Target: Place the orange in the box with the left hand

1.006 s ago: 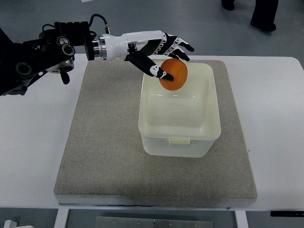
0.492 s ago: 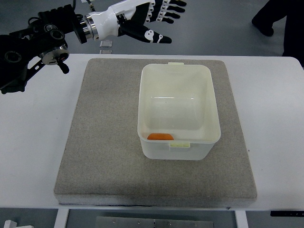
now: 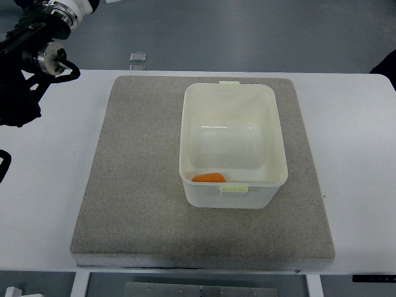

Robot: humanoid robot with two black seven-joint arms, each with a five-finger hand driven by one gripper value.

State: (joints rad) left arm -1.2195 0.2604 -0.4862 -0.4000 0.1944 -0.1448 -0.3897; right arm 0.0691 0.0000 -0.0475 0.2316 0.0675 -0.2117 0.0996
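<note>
The orange point(image 3: 209, 177) lies inside the white plastic box point(image 3: 276, 136), against its near wall, mostly hidden by the rim. The box stands on a grey mat point(image 3: 136, 185). My left arm point(image 3: 34, 55) shows only at the top left corner, black wrist and forearm parts raised well away from the box; its hand is out of the picture. No right arm shows.
The mat lies on a white table point(image 3: 43, 204). A small clear block point(image 3: 138, 57) sits at the table's far edge. A dark shape of a person point(image 3: 385, 63) touches the right edge beyond the table.
The orange dropped from my left hand into the box and rolled to the near wall. The hand lifted up and left, and has left the picture.
</note>
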